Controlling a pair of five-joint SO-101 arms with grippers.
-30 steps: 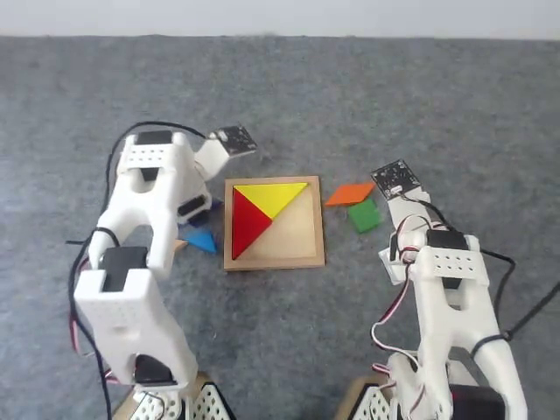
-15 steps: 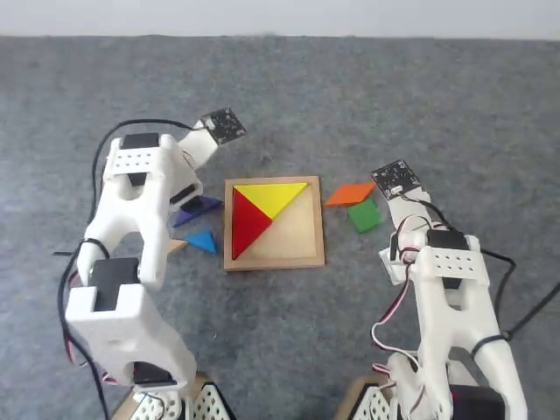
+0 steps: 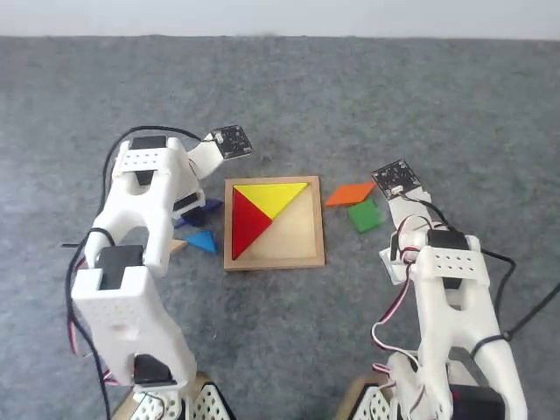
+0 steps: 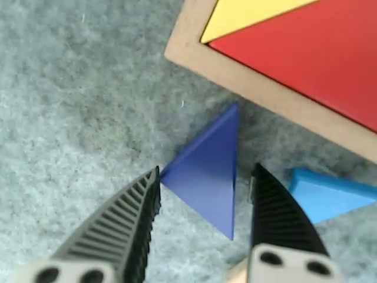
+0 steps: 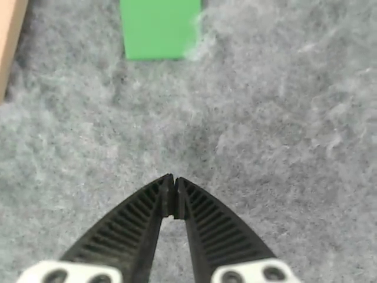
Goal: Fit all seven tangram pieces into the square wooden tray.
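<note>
The square wooden tray (image 3: 311,245) holds a yellow triangle (image 3: 271,197) and a red triangle (image 3: 248,220). A dark blue triangle (image 4: 206,177) lies flat on the carpet just outside the tray's rim (image 4: 259,94). My left gripper (image 4: 206,173) is open with one finger on either side of this triangle. Beside it lies a light blue triangle (image 4: 321,191). My right gripper (image 5: 171,184) is shut on nothing, over bare carpet short of the green square (image 5: 160,26). An orange parallelogram (image 3: 350,193) sits right of the tray, above the green square (image 3: 363,215).
A small tan piece (image 3: 178,246) lies left of the light blue triangle (image 3: 201,241), partly under the left arm (image 3: 149,192). The right arm (image 3: 442,262) stands right of the tray. Grey carpet covers the table, with open room behind and in front of the tray.
The left arm moved slightly left, away from the tray, then came back right over the dark blue triangle. The right arm and the pieces kept still.
</note>
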